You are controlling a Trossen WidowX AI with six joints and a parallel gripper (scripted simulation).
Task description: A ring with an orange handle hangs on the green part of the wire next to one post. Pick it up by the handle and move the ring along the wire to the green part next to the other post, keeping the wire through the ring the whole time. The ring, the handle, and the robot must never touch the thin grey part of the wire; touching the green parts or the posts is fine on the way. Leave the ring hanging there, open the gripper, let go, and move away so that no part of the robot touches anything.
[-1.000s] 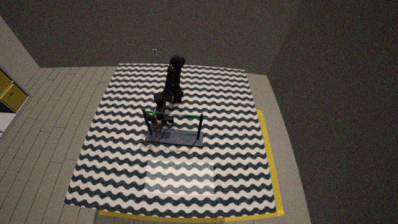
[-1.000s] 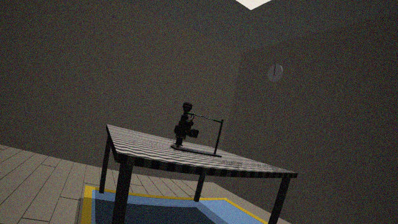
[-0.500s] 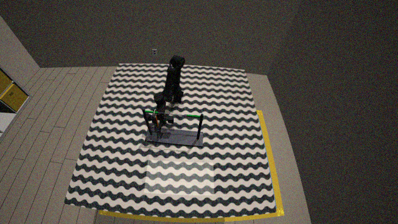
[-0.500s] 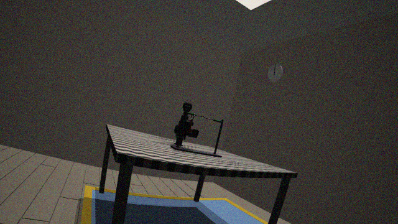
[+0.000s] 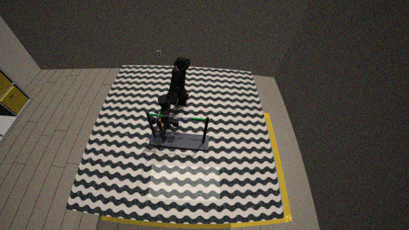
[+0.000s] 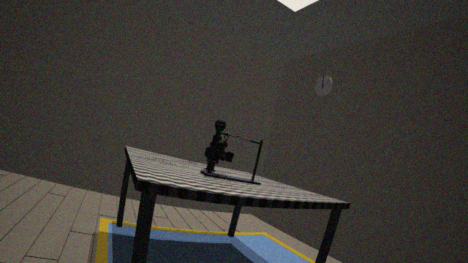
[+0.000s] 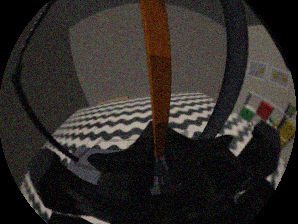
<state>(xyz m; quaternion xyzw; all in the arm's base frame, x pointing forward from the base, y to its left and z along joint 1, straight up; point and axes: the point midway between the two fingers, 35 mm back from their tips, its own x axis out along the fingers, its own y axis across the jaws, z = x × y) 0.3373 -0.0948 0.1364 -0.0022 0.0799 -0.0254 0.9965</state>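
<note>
The gripper [image 5: 162, 139] [image 7: 153, 123] is clamped on the orange handle [image 5: 161, 125] [image 7: 159, 65], which stands nearly upright above the fingers; the ring [image 5: 160, 119] is at the green part [image 5: 153, 114] beside the near-arm post [image 5: 151, 126]; the other green part [image 5: 199, 119] lies across the grey wire [image 5: 179, 117], toward the far post [image 5: 205, 131] [image 6: 257, 161].

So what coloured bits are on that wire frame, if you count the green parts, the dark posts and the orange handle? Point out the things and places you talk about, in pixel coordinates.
Green wire parts [image 5: 154, 114] [image 5: 199, 119]: 2
Dark posts [image 5: 151, 126] [image 5: 205, 131]: 2
Orange handle [image 5: 161, 124] [image 7: 160, 75]: 1
Total: 5
</note>
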